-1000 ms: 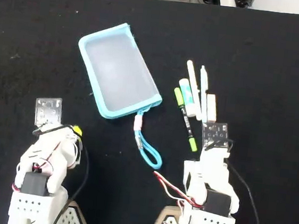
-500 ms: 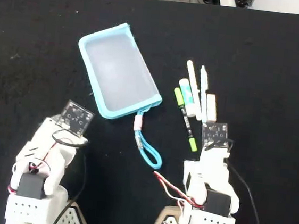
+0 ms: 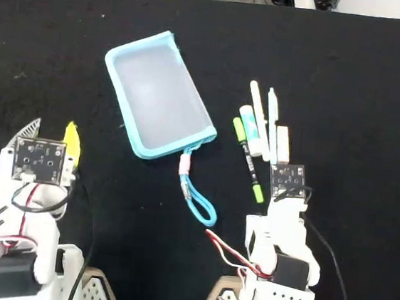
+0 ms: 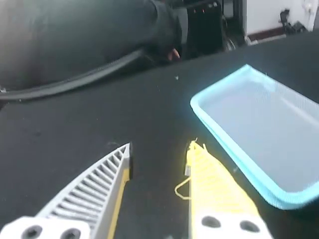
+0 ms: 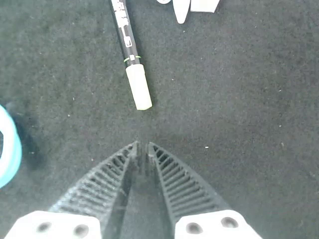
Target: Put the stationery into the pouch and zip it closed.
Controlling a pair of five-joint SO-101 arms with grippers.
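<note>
Yellow-fingered, your left gripper (image 4: 160, 147) is now partly open, empty, swung farther from the pouch (image 3: 159, 95); your right gripper (image 5: 141, 147) stays closed, empty.

— On the left?
— Sits raised at the near left side, arm folded, left gripper (image 3: 50, 128) pointing away from the base, fingers (image 4: 99, 184) spread partway apart.
— And on the right?
— Rests folded too, right gripper (image 5: 142, 147) aimed downward, fingers pressed together.
</note>
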